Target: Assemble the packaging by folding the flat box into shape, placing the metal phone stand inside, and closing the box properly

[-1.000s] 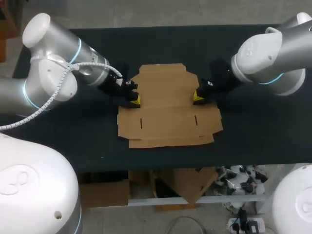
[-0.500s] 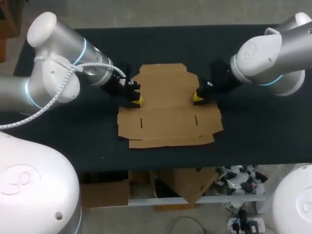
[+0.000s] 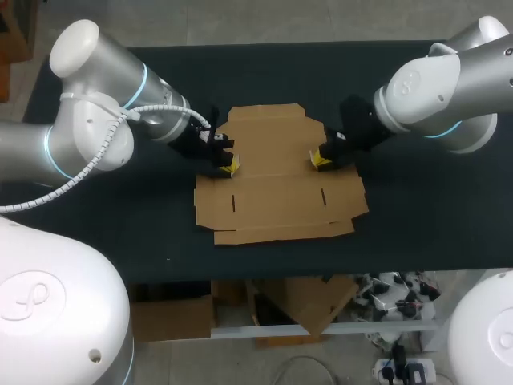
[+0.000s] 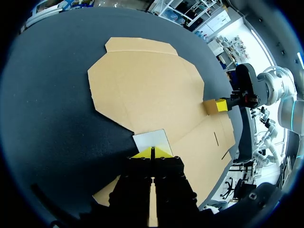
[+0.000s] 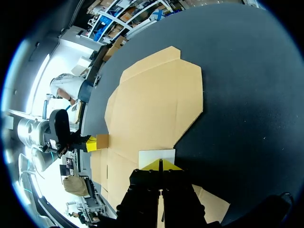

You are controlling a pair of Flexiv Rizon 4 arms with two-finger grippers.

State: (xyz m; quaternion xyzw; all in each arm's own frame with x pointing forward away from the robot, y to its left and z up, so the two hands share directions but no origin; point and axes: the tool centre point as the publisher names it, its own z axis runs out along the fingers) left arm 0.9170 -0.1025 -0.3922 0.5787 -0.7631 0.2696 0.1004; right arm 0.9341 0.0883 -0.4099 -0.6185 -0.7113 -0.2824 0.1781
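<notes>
The flat brown cardboard box lies unfolded in the middle of the black table. My left gripper is shut, its yellow tips pressed against the small left side flap, which stands raised just ahead of them. My right gripper is shut too and pushes the small right side flap up in the same way. Each wrist view shows the other gripper across the box, also against a raised flap. No metal phone stand shows in any view.
The black table has bare cloth all around the box. The box's front edge lies close to the table's front edge.
Both grippers have moved inward toward the box's middle, tipping the two side flaps further up. The box's front edge has shifted slightly.
</notes>
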